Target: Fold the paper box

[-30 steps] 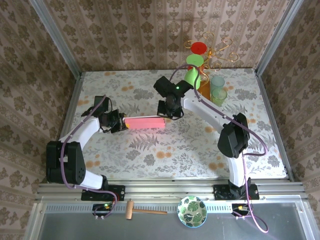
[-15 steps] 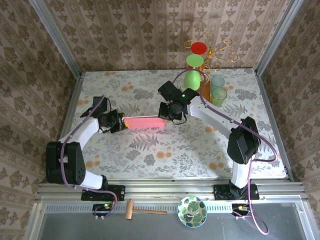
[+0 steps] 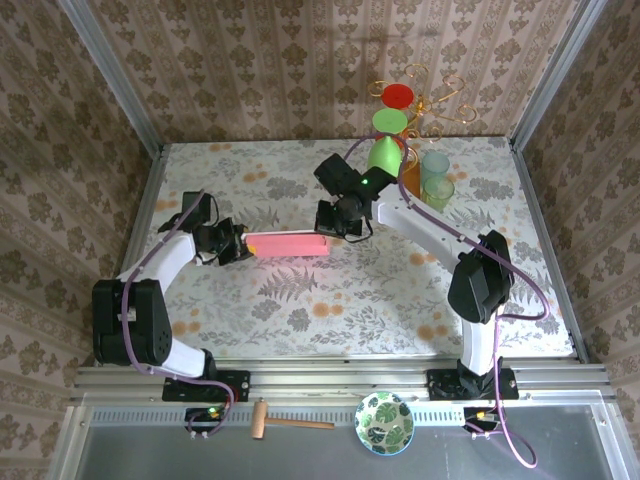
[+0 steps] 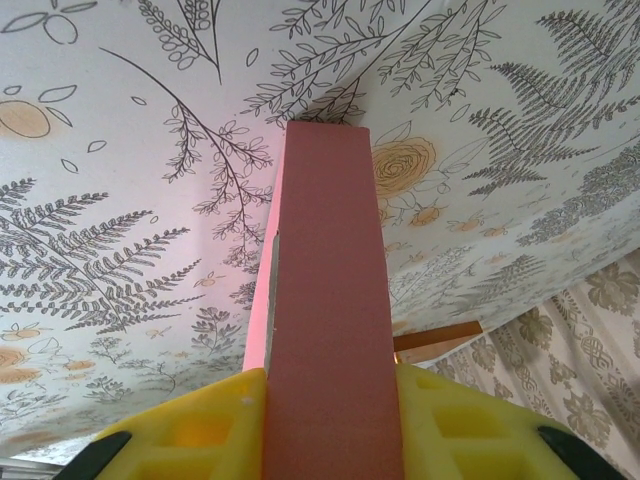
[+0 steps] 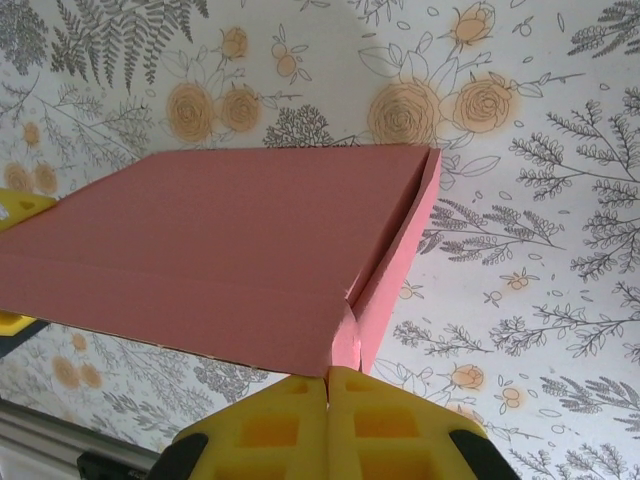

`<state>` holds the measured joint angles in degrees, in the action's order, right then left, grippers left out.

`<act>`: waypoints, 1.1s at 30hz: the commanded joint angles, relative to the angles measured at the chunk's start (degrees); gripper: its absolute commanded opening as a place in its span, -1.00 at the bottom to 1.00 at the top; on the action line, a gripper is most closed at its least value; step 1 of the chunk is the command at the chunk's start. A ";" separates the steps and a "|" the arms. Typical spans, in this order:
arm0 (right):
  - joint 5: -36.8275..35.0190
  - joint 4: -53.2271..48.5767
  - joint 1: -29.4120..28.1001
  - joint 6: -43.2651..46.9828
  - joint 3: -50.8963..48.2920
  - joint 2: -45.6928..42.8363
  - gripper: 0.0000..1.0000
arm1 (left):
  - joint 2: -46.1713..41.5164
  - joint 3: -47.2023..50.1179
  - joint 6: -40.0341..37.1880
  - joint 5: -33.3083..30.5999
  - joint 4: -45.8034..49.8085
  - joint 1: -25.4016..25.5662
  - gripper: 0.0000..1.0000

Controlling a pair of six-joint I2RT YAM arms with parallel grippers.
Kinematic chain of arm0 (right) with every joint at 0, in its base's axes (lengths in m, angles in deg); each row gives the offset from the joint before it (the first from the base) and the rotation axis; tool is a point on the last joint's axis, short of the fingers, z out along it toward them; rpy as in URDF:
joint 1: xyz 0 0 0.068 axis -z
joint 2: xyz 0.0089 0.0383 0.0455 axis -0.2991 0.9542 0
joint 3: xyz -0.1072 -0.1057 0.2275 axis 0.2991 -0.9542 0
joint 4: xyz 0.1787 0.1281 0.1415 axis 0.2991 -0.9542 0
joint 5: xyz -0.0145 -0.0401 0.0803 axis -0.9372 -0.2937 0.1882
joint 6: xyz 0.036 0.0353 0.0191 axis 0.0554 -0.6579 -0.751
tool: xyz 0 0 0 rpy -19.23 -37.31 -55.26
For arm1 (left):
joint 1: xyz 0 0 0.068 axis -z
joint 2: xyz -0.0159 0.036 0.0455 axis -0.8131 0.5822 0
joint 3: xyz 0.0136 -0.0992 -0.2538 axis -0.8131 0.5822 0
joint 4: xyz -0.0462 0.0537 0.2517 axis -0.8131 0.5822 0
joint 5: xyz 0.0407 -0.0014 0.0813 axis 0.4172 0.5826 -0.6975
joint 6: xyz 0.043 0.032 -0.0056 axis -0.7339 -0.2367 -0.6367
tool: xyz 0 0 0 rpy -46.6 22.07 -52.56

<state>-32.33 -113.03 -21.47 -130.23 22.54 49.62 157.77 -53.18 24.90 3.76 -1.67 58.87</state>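
The pink paper box [image 3: 288, 245] is held off the flowered table as a closed shallow rectangle between both arms. My left gripper [image 3: 240, 246] is shut on its left end; in the left wrist view the box [image 4: 326, 300] runs away from me as a long pink slab, clamped between the yellow fingers [image 4: 190, 425]. My right gripper [image 3: 335, 232] is shut on nothing, its fingertips against the box's right end. In the right wrist view the box's broad pink face [image 5: 220, 250] fills the left, and the yellow fingertips [image 5: 290, 410] rest closed at the corner with the side panel.
At the back right stand an orange-brown block and stacked translucent cups [image 3: 435, 180] with green and red cups [image 3: 385, 150] on a wire stand. A wooden mallet [image 3: 285, 420] and a patterned bowl [image 3: 385, 422] lie on the front ledge. Walls enclose the table [image 3: 350, 290].
The right arm's wrist has shifted slightly left and back against the box's right end, and its elbow has swung. The box and left gripper have barely moved.
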 commanded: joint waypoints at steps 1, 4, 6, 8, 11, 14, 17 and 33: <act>2.29 -2.95 0.21 1.61 -4.72 -1.84 -1.00 | 0.34 1.47 7.80 -4.60 1.31 -1.09 -0.95; 2.20 2.18 0.11 0.64 -11.38 -4.48 -1.00 | -0.04 1.74 8.58 -5.11 1.01 -0.95 -0.97; 2.75 5.22 0.11 -1.13 -13.38 -6.11 -1.00 | -0.40 2.09 8.99 -5.64 0.84 -0.95 -0.98; 2.84 5.63 0.20 -3.08 -12.70 -6.61 -1.00 | -0.53 2.07 8.91 -5.93 1.38 -0.95 -0.98; 2.23 3.98 0.12 -4.53 -9.94 -5.65 -1.00 | -0.39 2.29 9.02 -6.02 1.07 -0.65 -0.98; 2.45 2.22 0.11 -6.16 -8.13 -4.11 -1.00 | -0.19 2.12 8.94 -5.99 0.98 -0.26 -0.98; 2.91 2.55 0.07 -8.15 -7.54 -3.47 -1.00 | 0.06 1.96 8.82 -5.85 0.93 0.09 -0.98; 1.60 0.22 -0.68 -8.84 -2.93 -0.16 -1.00 | 0.59 1.76 8.82 -5.69 0.35 0.71 -0.99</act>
<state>-30.49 -110.38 -21.27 -137.66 18.81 48.24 157.27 -52.55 26.56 2.25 -3.29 59.61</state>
